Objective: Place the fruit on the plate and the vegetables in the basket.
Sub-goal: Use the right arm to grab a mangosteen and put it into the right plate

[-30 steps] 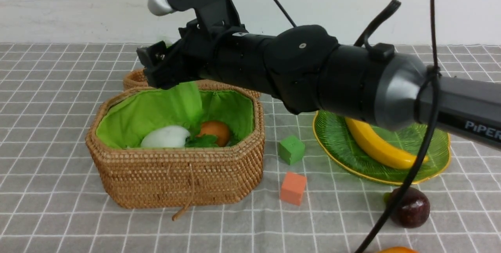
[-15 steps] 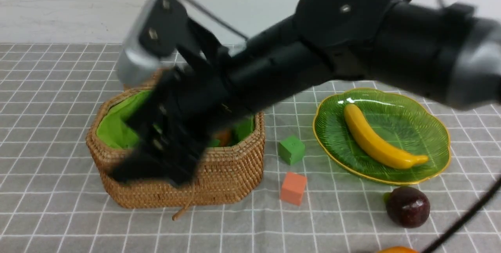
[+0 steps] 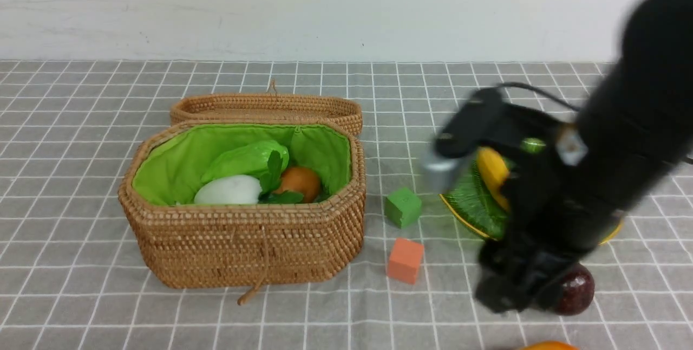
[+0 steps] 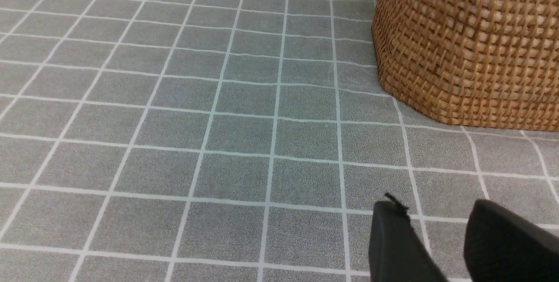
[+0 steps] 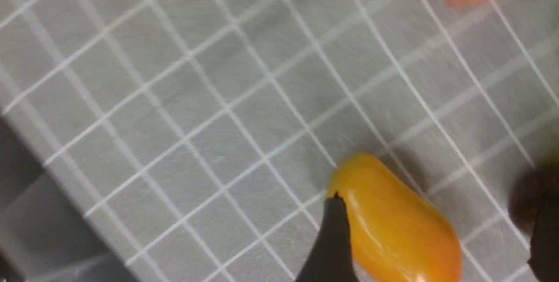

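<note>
Two fruits are left off the plate [image 3: 471, 206], and with the right gripper [image 5: 432, 238] spread wide and empty over the mango [image 5: 393, 225], the nearby maroon fruit [image 3: 574, 290] could easily get knocked rolling.

The right arm [image 3: 584, 176] is blocking most of the plate [image 3: 471, 203] and crowding the maroon fruit [image 3: 575, 290]. Two cubes, green [image 3: 403, 207] and orange [image 3: 405, 260], are sitting in the lane between basket [image 3: 243, 241] and plate. The cloth left of the basket is lying open.
</note>
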Available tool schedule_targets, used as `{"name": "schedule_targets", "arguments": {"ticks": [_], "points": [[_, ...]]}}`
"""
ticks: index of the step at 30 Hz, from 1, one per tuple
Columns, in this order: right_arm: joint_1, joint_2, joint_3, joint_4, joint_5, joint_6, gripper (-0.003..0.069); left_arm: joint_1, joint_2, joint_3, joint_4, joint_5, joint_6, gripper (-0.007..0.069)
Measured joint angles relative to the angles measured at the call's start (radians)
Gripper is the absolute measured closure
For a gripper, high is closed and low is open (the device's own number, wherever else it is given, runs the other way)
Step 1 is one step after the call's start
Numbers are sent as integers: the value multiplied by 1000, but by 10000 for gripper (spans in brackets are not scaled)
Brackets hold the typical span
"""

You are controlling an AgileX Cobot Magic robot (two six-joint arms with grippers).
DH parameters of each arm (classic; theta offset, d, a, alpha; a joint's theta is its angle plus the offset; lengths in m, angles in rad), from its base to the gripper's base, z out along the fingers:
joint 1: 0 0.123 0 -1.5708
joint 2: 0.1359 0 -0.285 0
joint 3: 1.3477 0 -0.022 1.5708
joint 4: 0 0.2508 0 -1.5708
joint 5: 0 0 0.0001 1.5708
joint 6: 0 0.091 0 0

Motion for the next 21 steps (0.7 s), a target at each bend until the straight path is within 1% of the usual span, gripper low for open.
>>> {"name": "schedule_targets", "arguments": {"ticks": [1,2,3,4,5,7,10,12,14,18,21], "points": [[-45,-19,40,0,-42,37,99,0,0,0,0,0,0,386],[-54,-22,48,0,-58,45,99,0,0,0,0,0,0,386],[-134,-36,98,0,-112,106,95,0,0,0,0,0,0,386],[-175,-37,133,-1,-138,133,91,0,0,0,0,0,0,386],[-185,-37,140,-1,-153,139,89,0,0,0,0,0,0,386],[-330,-15,229,0,-251,205,75,0,0,0,0,0,0,386],[-419,30,276,37,-318,211,74,0,0,0,0,0,0,386],[-452,73,282,81,-362,203,72,0,0,0,0,0,0,386],[-458,106,284,119,-401,177,71,0,0,0,0,0,0,386],[-458,166,284,154,-472,149,71,0,0,0,0,0,0,386],[-458,209,284,154,-501,145,71,0,0,0,0,0,0,386]]}}
